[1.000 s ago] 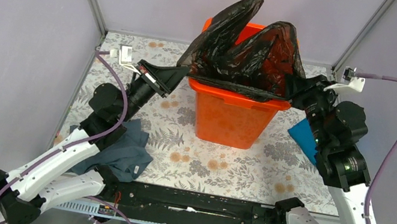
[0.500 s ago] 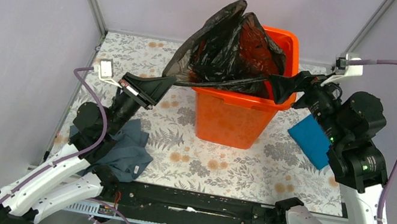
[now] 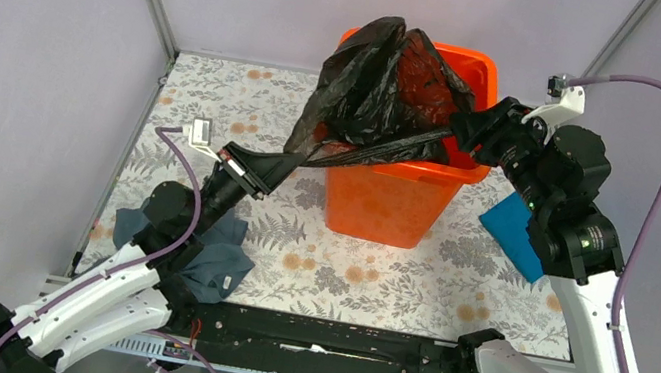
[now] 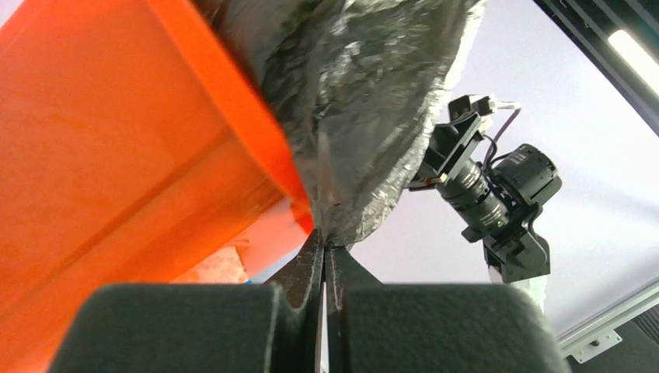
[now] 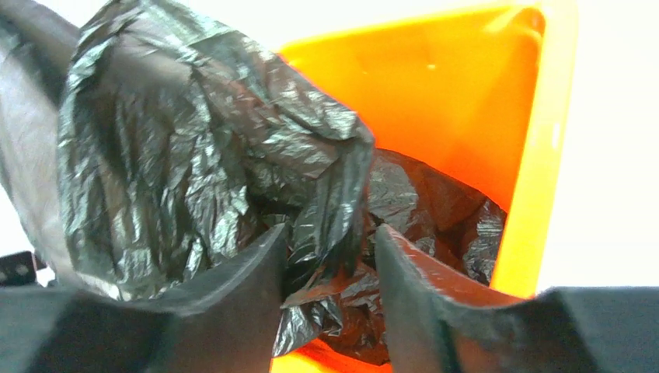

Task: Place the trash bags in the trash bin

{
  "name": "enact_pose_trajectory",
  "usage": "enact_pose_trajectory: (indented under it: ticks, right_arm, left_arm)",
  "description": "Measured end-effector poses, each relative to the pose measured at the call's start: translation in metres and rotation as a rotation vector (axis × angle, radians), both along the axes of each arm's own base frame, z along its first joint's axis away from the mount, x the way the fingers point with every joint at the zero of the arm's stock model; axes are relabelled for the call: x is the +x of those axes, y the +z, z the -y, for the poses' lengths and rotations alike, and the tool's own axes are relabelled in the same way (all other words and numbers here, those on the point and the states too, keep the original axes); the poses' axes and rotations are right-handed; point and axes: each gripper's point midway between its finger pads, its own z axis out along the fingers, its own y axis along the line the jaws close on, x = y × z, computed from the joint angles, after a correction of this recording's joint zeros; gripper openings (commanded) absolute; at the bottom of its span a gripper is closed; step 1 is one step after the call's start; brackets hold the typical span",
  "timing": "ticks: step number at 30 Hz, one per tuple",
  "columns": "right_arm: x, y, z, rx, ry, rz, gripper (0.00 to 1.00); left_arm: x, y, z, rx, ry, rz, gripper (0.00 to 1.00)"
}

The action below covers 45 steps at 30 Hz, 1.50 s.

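Note:
The orange trash bin (image 3: 390,202) stands at the back middle of the table. A black trash bag (image 3: 380,78) is bunched over its left and back rim, part of it down inside. One corner is stretched taut down to my left gripper (image 3: 253,169), which is shut on it left of the bin. In the left wrist view the gripper (image 4: 325,241) pinches the film (image 4: 365,116) beside the bin wall (image 4: 116,155). My right gripper (image 3: 468,128) hovers over the bin's right rim. Its jaws (image 5: 330,241) stand open, a loose fold of bag (image 5: 194,140) hanging between them above the bin (image 5: 466,93).
A grey-blue cloth (image 3: 204,252) lies on the floral table cover (image 3: 363,273) under the left arm. A bright blue cloth (image 3: 513,232) lies right of the bin, below the right arm. Grey walls close in the back and both sides.
The bag was spread across the bin mouth; now it is bunched to the left. My right gripper opened and shifted slightly over the rim. My left gripper pulled its corner down and nearer.

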Motion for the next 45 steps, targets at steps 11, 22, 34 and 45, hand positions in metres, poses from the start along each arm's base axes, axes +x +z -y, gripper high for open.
enact_pose_trajectory:
  ticks: [11, 22, 34, 45]
  right_arm:
    - [-0.017, -0.017, 0.017, -0.018, -0.046, 0.029, 0.0]
    - [-0.089, -0.007, 0.043, 0.028, -0.021, 0.162, 0.0]
    - [-0.094, -0.1, 0.052, -0.027, -0.065, -0.005, 0.0]
    - [-0.111, -0.071, 0.065, -0.234, -0.019, 0.019, 0.99]
  left_arm:
    - [-0.001, -0.054, 0.005, 0.066, -0.03, -0.118, 0.26]
    - [-0.004, -0.023, -0.001, 0.318, 0.018, -0.077, 0.99]
    - [0.03, 0.001, 0.0, 0.474, 0.128, -0.096, 0.63]
    - [0.043, -0.015, 0.001, 0.527, 0.165, -0.11, 0.13]
